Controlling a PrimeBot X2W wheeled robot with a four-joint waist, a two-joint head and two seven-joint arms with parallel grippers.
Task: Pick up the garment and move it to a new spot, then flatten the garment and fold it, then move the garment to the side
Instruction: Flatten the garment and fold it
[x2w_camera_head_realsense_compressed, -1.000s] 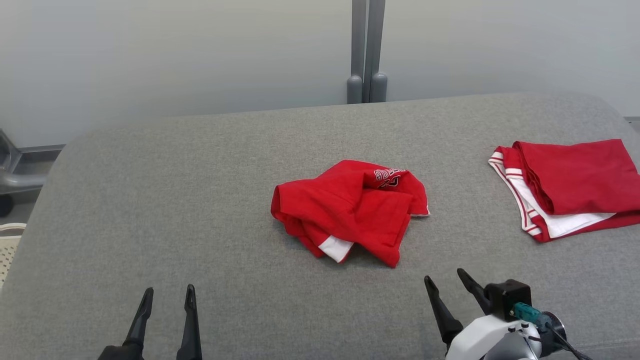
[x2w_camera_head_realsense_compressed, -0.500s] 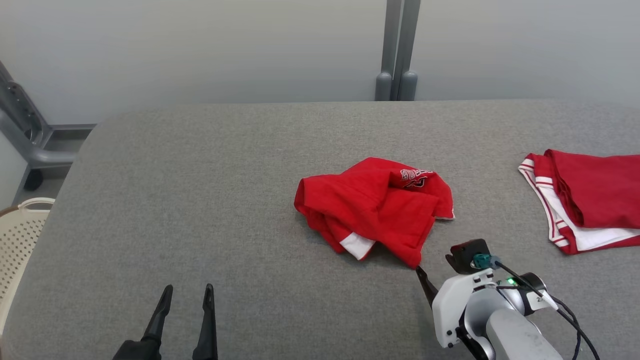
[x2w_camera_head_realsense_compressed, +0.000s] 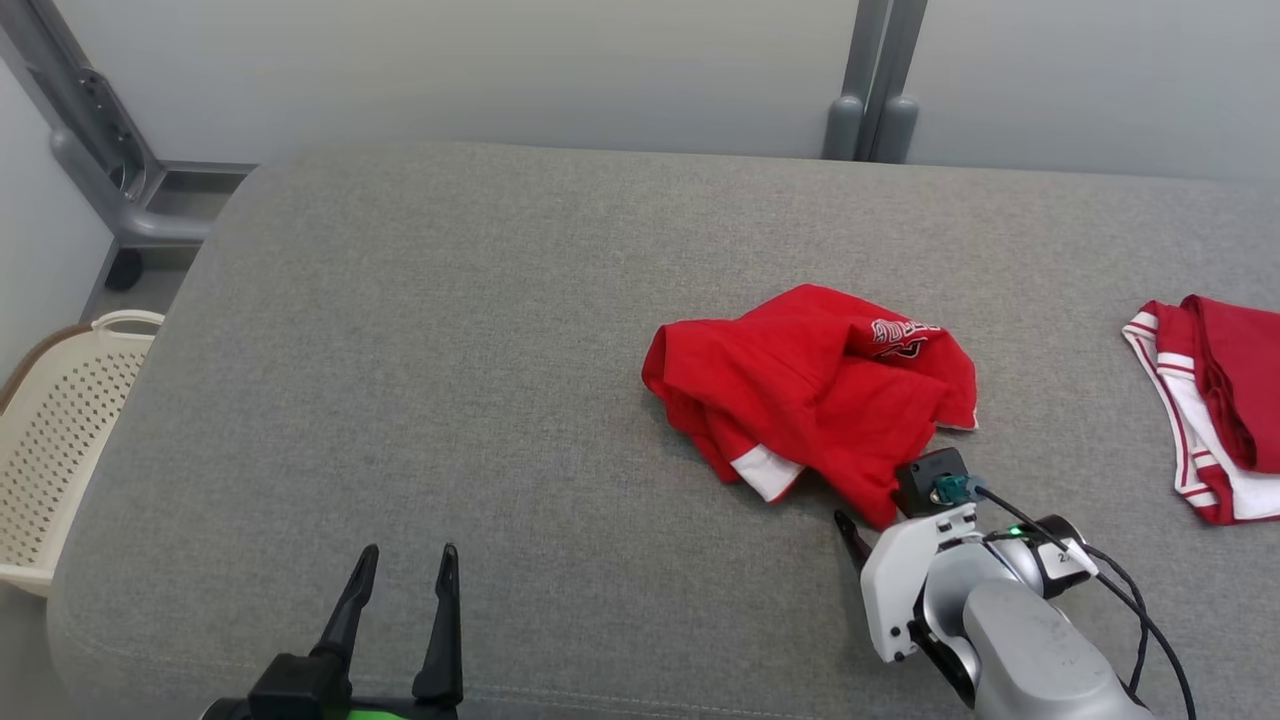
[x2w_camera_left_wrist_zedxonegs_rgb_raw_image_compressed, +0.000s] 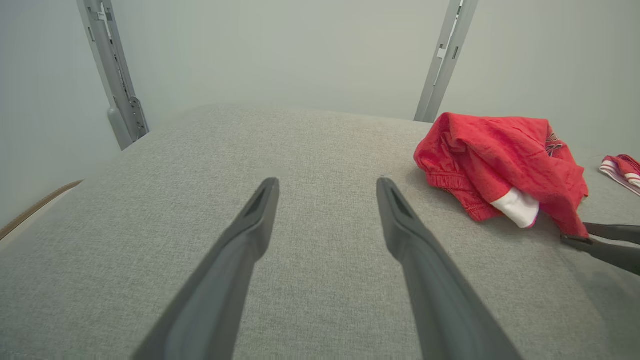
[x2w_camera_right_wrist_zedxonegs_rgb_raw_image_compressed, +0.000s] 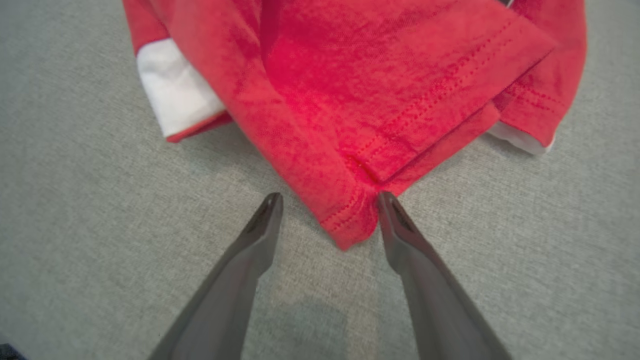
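1. The crumpled red garment with white trim (x2w_camera_head_realsense_compressed: 810, 390) lies in a heap right of the middle of the padded grey worktop (x2w_camera_head_realsense_compressed: 420, 330). It is well apart from the folded red-and-white garment (x2w_camera_head_realsense_compressed: 1215, 400) toward the right edge.
2. My right hand (x2w_camera_right_wrist_zedxonegs_rgb_raw_image_compressed: 328, 197) is low at the heap's near corner, its fingers apart with the stitched hem tip between them. One finger (x2w_camera_right_wrist_zedxonegs_rgb_raw_image_compressed: 395, 220) looks to be touching the hem. Nothing is gripped yet.
3. My left hand (x2w_camera_head_realsense_compressed: 410, 552) hovers by the worktop's near edge, fingers apart and empty, well away from the heap.
4. Only the very tip of the corner sits between my right fingers. If I close here, I judge the cloth could slip free as I lift.
5. The hem is doubled over in layers. If I catch just one, the rest would unfurl and drag across the worktop.
6. The cover looks soft, so pressing lower could pinch it along with the garment.
7. Carrying the garment rightward could disturb the folded one.
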